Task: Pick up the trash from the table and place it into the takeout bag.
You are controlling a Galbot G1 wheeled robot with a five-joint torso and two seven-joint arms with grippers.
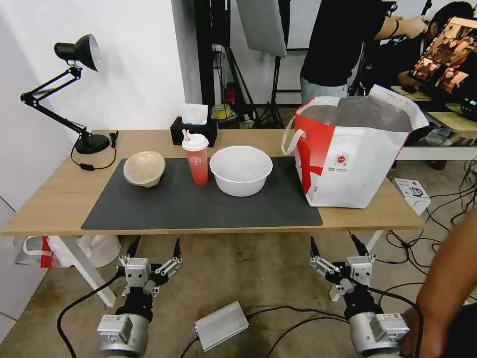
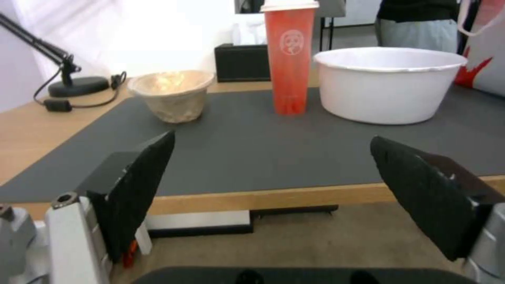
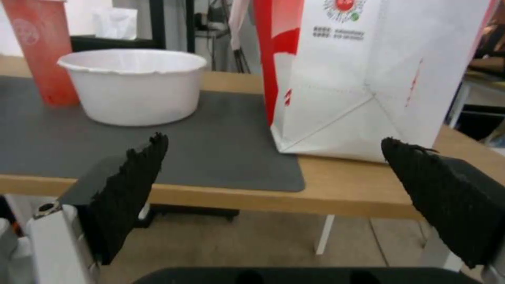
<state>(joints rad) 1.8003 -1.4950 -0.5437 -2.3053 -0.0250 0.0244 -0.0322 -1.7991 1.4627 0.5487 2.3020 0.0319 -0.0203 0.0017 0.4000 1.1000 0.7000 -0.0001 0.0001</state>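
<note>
Three pieces of trash stand in a row on the dark mat of the table point(image 1: 59, 199): a beige pulp bowl point(image 1: 144, 168) standing upright at the left, a red drink cup point(image 1: 196, 159) with white lid and straw, and a large white bowl point(image 1: 241, 170). The white and red takeout bag point(image 1: 350, 154) stands upright on the table's right end, its mouth open. My left gripper point(image 1: 155, 247) and right gripper point(image 1: 334, 245) hang open below the table's front edge, both empty. The left wrist view faces the pulp bowl point(image 2: 173, 94), cup point(image 2: 289, 59) and white bowl point(image 2: 389, 83). The right wrist view faces the white bowl point(image 3: 134, 85) and bag point(image 3: 368, 79).
A black desk lamp point(image 1: 74, 89) and a black tissue box point(image 1: 193, 128) sit along the table's far edge. A grey box point(image 1: 221, 325) and cables lie on the floor between my arms. A person's arm point(image 1: 442, 288) is by my right wrist. A white box point(image 1: 412, 195) lies right of the table.
</note>
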